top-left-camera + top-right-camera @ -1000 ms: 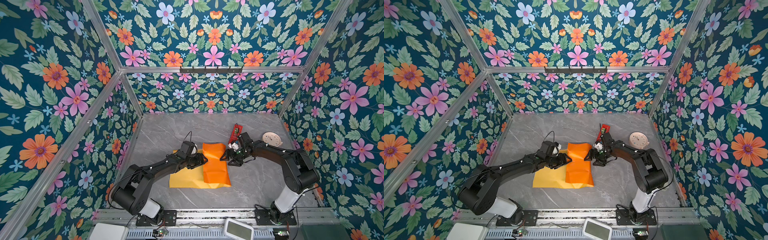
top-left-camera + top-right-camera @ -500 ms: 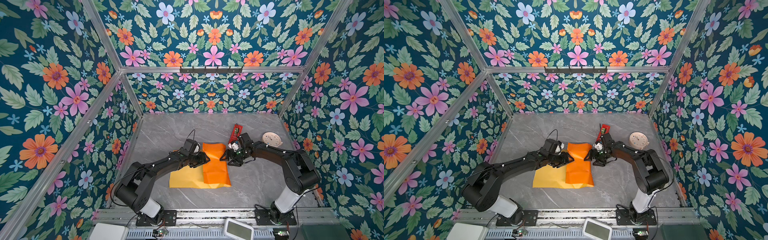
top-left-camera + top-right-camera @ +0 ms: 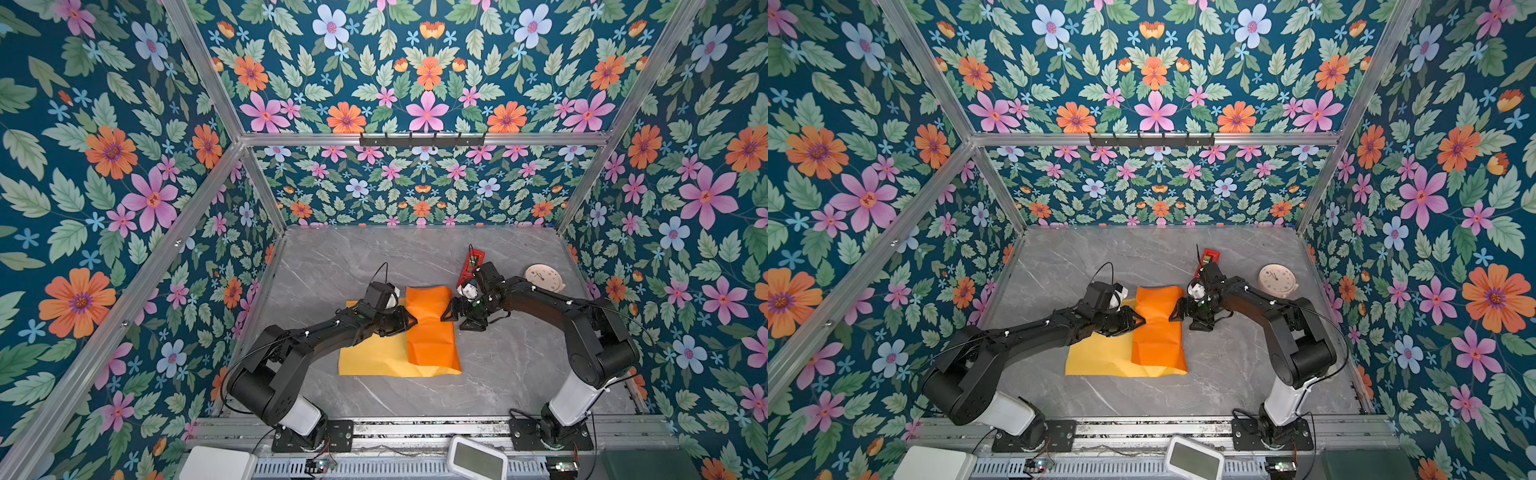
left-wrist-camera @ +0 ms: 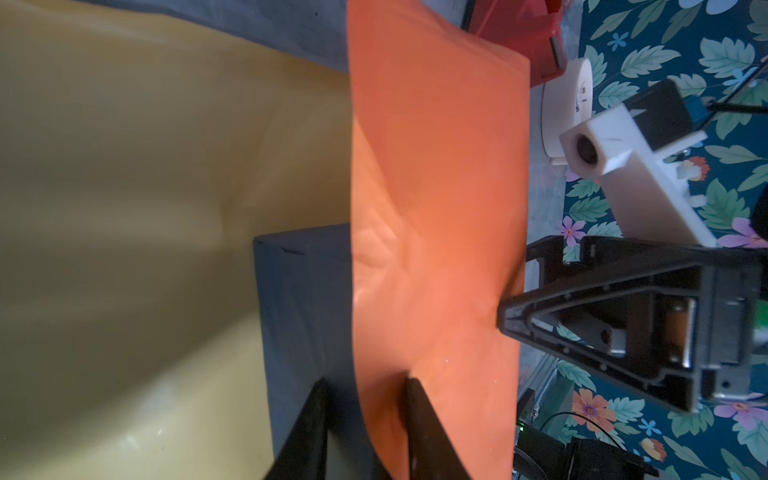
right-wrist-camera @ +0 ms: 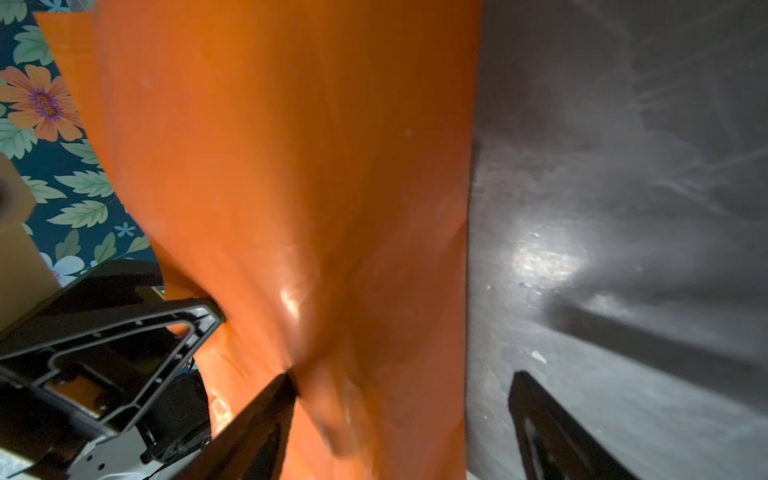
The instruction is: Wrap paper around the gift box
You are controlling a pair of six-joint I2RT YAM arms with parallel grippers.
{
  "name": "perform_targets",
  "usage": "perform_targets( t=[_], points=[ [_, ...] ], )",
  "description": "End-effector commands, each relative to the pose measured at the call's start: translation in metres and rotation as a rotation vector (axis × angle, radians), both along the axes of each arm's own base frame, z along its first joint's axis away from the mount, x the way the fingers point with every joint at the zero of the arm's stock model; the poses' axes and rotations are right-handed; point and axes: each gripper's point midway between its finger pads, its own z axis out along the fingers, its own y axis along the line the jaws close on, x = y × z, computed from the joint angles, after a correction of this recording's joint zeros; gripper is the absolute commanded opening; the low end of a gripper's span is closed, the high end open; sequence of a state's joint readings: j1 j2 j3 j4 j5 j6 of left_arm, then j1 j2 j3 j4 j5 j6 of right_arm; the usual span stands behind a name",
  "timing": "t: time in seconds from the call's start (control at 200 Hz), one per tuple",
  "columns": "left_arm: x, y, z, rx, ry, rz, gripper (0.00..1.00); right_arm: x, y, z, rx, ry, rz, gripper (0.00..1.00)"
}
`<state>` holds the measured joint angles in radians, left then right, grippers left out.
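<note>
The paper [image 3: 374,357] lies on the grey table yellow face up, with its orange flap [image 3: 430,332] folded over the gift box. Both top views hide the box; the left wrist view shows a strip of dark blue gift box [image 4: 303,291] beside the flap [image 4: 436,208]. My left gripper [image 3: 409,322] [image 4: 365,380] is at the flap's left edge, its jaws a narrow gap apart with that edge and the box strip between them. My right gripper [image 3: 455,320] [image 5: 403,376] stands wide open at the flap's right side. One right finger touches the orange paper [image 5: 332,208] and the other is over bare table.
A red tape dispenser [image 3: 471,264] [image 3: 1206,257] lies just behind the right gripper. A round pale clock [image 3: 543,278] [image 3: 1278,280] sits to its right. Floral walls close in the grey table [image 3: 415,257] on three sides.
My left gripper's jaws have narrowed a lot around the flap's left edge. The right gripper has stayed in place, its jaws a touch wider.
</note>
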<state>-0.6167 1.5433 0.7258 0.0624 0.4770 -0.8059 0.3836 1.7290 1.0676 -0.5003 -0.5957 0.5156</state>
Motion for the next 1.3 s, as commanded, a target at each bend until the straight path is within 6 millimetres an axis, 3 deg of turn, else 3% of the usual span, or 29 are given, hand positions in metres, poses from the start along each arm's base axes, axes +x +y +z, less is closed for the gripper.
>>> perform_targets(
  t=[0.0, 0.2, 0.525, 0.76, 1.02, 1.15, 1.295],
  points=[
    [-0.026, 0.031, -0.041, 0.173, 0.115, 0.015, 0.23, -0.005, -0.012, 0.000, -0.051, 0.020, -0.013, 0.82],
    [-0.025, 0.031, -0.041, 0.171, 0.113, 0.018, 0.23, -0.007, -0.005, 0.004, 0.012, 0.036, -0.023, 0.82],
    [-0.018, 0.027, -0.034, 0.160, 0.094, 0.018, 0.25, -0.014, -0.018, -0.022, -0.064, 0.076, -0.025, 0.81],
    [-0.001, 0.017, -0.011, 0.134, 0.037, 0.029, 0.43, -0.031, -0.042, -0.046, -0.208, 0.124, -0.037, 0.80],
    [0.010, 0.016, 0.016, 0.106, -0.023, 0.045, 0.68, -0.040, -0.056, -0.055, -0.279, 0.137, -0.051, 0.80],
    [0.013, 0.034, 0.030, 0.119, -0.054, 0.073, 0.73, -0.041, -0.058, -0.056, -0.291, 0.137, -0.053, 0.80],
    [0.012, 0.090, 0.034, 0.212, -0.070, 0.174, 0.75, -0.041, -0.059, -0.057, -0.298, 0.137, -0.059, 0.80]
  ],
)
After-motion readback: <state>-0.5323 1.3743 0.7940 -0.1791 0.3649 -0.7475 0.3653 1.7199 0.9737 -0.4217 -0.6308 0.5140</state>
